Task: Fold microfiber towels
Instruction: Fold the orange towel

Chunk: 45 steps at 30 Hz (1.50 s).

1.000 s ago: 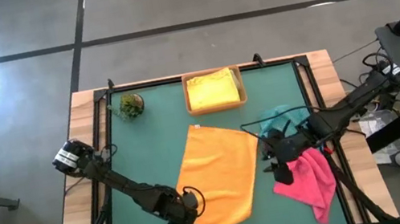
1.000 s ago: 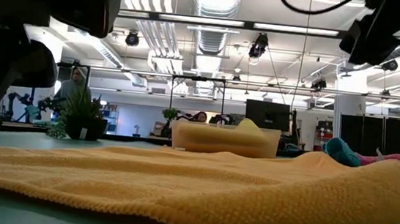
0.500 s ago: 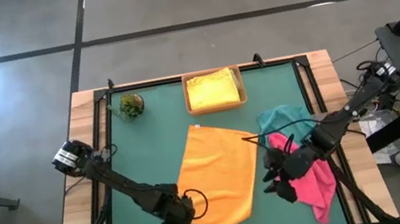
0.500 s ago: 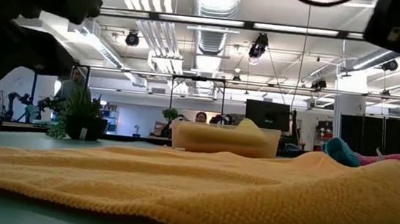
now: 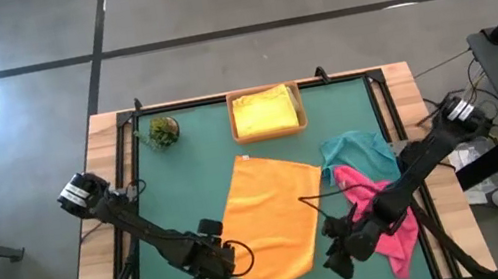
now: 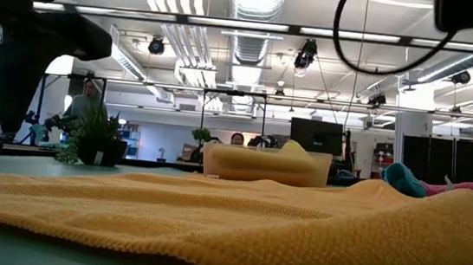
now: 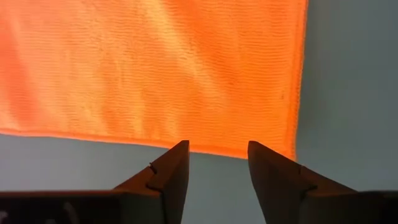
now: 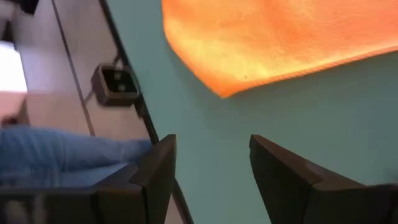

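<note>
An orange microfiber towel (image 5: 272,219) lies spread flat on the green mat, near the table's middle. My left gripper (image 5: 212,267) hovers open, pointing down, just off the towel's near left edge (image 7: 205,148) and touching nothing. My right gripper (image 5: 342,258) is open over bare mat, a short way from the towel's near right corner (image 8: 227,90). A pink towel (image 5: 389,217) lies crumpled at the right with a teal one (image 5: 357,149) behind it. A yellow towel (image 5: 265,111) rests in the tan tray (image 5: 299,101).
A small green plant ball (image 5: 163,130) stands at the far left of the mat. The tray sits at the far edge, in the middle. Bare mat lies along the near edge and left of the orange towel. A black frame rail (image 8: 124,81) borders the mat.
My right gripper has swung off the pink towel toward the table's near edge and leftward, sinking and rolling, and now sits by the orange towel's near right corner. My left gripper has rolled about its own axis and drifted slightly left. The towels have not moved.
</note>
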Each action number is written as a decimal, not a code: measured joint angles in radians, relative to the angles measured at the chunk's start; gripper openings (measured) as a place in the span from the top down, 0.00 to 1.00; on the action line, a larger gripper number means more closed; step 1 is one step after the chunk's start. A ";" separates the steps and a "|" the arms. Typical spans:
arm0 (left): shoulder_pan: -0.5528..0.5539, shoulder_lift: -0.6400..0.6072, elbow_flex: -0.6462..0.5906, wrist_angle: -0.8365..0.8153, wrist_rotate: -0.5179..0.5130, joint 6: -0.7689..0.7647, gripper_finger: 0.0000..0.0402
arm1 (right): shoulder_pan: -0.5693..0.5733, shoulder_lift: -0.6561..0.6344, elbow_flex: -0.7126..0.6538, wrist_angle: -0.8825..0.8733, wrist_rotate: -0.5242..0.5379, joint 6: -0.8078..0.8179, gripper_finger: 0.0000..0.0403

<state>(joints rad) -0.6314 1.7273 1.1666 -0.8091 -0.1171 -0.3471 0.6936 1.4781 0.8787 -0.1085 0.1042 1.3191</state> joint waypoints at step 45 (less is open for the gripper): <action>-0.012 -0.011 -0.012 -0.007 -0.131 0.047 0.63 | -0.041 0.258 0.078 0.440 0.208 0.168 0.98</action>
<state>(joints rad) -0.6437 1.7164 1.1545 -0.8156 -0.2481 -0.3000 0.6526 1.7359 0.9567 0.3310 0.3120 1.4869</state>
